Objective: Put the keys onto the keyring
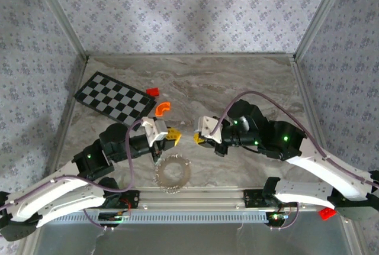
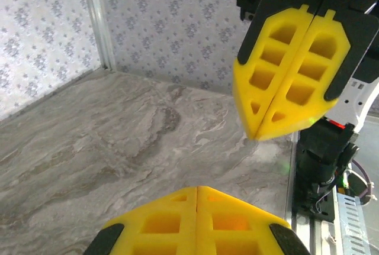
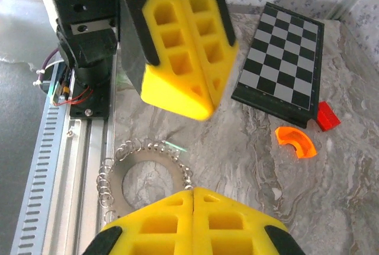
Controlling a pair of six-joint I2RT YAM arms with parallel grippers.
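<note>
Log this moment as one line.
left hand: shut, empty | right hand: shut, empty | tips: facing, apart | keyring: lying flat, not held

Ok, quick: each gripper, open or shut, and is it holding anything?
Left gripper: closed, nothing between its fingers.
Right gripper: closed, nothing between its fingers.

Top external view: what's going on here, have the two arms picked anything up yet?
Nothing is held yet. The left gripper and right gripper are both shut and empty, facing tip to tip above the table. The keyring lies flat by the front rail, just nearer the bases, untouched. A checkerboard, an orange curved piece and a red block sit farther back on the left.
</note>
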